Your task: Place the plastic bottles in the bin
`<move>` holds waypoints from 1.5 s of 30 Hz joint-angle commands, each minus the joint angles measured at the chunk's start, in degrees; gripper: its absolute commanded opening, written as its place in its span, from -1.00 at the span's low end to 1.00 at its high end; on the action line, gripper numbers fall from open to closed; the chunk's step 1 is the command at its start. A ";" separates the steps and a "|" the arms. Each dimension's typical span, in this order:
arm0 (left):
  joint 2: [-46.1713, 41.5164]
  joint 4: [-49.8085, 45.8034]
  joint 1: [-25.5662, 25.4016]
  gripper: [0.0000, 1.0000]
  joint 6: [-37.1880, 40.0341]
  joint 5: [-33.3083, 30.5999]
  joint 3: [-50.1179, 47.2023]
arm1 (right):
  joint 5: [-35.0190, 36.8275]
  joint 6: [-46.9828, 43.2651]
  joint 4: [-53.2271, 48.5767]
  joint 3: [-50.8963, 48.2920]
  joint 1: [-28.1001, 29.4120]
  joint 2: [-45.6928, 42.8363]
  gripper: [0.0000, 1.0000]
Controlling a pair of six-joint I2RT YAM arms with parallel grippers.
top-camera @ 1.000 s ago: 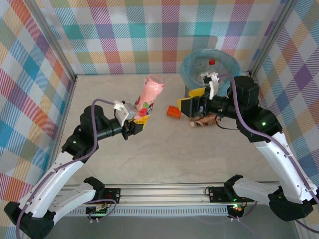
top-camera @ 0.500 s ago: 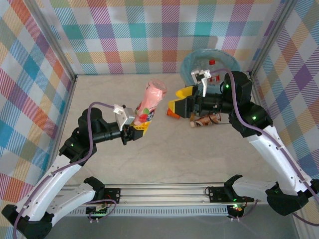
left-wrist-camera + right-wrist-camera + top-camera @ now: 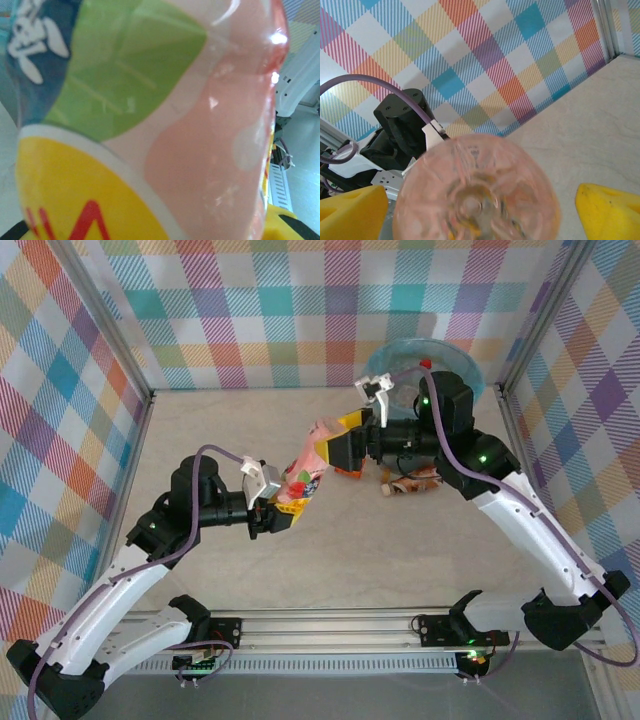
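Here's the handover, right in the middle of the overhead view. The left claw (image 3: 286,504) is clamped on the lower, labelled end of the pink bottle (image 3: 312,453), and that bottle is up in the air, off the surface (image 3: 400,560). Its long axis runs from lower left to upper right of the frame, with the free end aimed straight at the right claw (image 3: 338,447).

The right claw is wide open, with a yellow finger on each side of that free end. From the right wrist, the round end of the pink bottle (image 3: 472,195) sits dead centre between the yellow fingers (image 3: 350,212). There's a sliver of gap at the left of the frame and a wider one at the right, so no contact that I can see. From the left wrist, the pink bottle (image 3: 190,125) sits tight against the lens, its green and yellow label crowding the frame.

So the right claw is looking down the bottle's length, end-on. I'd judge that closing now would pinch the end across its width. The left claw would have to let go only after that pinch is firm, or the bottle drops.

The bin (image 3: 400,352) stands in the upper right of the overhead frame, behind the right arm and well apart from the left claw, so the right arm is the natural carrier. A brown bottle (image 3: 410,480) lies on the surface below the right arm, not yet binned.
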 commanded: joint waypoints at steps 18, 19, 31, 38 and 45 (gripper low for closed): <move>-0.54 2.71 -0.65 -0.42 2.29 -2.00 2.99 | 2.81 -2.81 -6.13 6.60 0.66 2.07 0.27; -0.59 3.03 -0.65 -0.34 2.40 -2.42 2.99 | 4.20 -2.78 -6.62 6.94 0.67 2.00 0.27; -5.87 10.14 -0.64 0.24 3.90 -15.45 2.01 | 35.50 -16.36 -22.97 26.83 -4.62 5.93 0.17; -4.80 9.34 -0.65 0.26 5.71 -15.43 4.25 | 50.97 -25.22 -23.91 34.98 -9.61 10.61 0.16; -2.25 8.45 -0.65 0.26 6.95 -15.12 4.67 | 62.73 -30.66 -25.50 42.25 -12.85 20.37 0.16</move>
